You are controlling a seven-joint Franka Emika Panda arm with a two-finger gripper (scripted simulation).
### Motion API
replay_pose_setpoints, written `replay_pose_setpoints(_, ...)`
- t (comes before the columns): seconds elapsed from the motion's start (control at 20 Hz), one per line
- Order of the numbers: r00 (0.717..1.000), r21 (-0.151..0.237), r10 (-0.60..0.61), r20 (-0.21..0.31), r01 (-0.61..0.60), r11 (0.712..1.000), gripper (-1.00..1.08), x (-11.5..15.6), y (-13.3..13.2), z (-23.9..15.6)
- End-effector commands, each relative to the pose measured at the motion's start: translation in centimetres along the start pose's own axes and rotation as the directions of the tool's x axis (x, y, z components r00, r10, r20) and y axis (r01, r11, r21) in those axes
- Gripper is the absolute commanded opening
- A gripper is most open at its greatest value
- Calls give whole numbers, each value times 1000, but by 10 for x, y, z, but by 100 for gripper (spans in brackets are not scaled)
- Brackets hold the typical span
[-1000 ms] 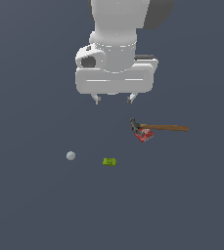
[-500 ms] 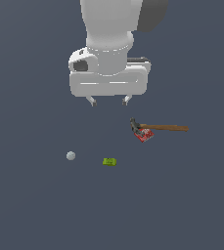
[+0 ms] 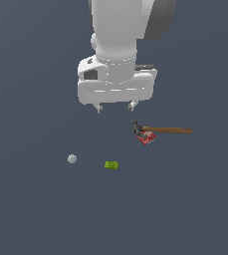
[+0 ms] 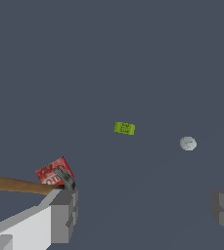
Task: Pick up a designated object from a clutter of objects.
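Observation:
The hammer [image 3: 165, 130] lies flat with its brown wooden handle pointing to the exterior view's right and its dark grey head [image 3: 136, 126] on the red flat box [image 3: 146, 138]. In the wrist view the hammer [image 4: 20, 185] runs behind one finger [image 4: 64, 215]. My gripper [image 3: 115, 106] hangs open and empty above the floor, up and to the exterior view's left of the hammer head. The wrist view shows the gripper [image 4: 145, 212] with its fingers wide apart.
A small green block [image 3: 111, 165] and a pale grey ball [image 3: 72, 159] lie on the dark floor to the exterior view's left of the hammer. In the wrist view the green block [image 4: 124, 128] and ball [image 4: 188, 143] lie apart.
The arm has shifted back toward the exterior view's right and its hand has turned slightly. The fingers stay open. No object has moved.

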State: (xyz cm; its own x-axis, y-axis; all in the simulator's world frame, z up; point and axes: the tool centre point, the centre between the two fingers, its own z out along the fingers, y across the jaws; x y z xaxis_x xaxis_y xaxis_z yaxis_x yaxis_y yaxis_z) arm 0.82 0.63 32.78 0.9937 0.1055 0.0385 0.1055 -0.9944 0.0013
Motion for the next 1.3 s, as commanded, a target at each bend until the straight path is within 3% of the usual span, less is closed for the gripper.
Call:
replay_pose_setpoints(0.0, 999, -9, -53, 5, 53, 999, 100, 1, -10, 12)
replay_pose_setpoints(0.3, 967, -33, -255, 25, 256, 966, 100, 1, -51, 54)
replay_pose_setpoints(0.5, 897, -40, -441, 43, 442, 896, 100, -4, -90, 93)
replay_pose_setpoints(0.7, 770, -33, -636, 57, 638, 769, 100, -19, -138, 136)
replay_pose_setpoints(0.9, 605, -14, -794, 57, 796, 606, 100, -40, -185, 174)
replay_pose_setpoints(1.1, 450, 7, -892, 45, 893, 451, 100, -64, -223, 201)
replay_pose_setpoints(1.25, 353, 20, -935, 33, 935, 354, 100, -79, -244, 216)
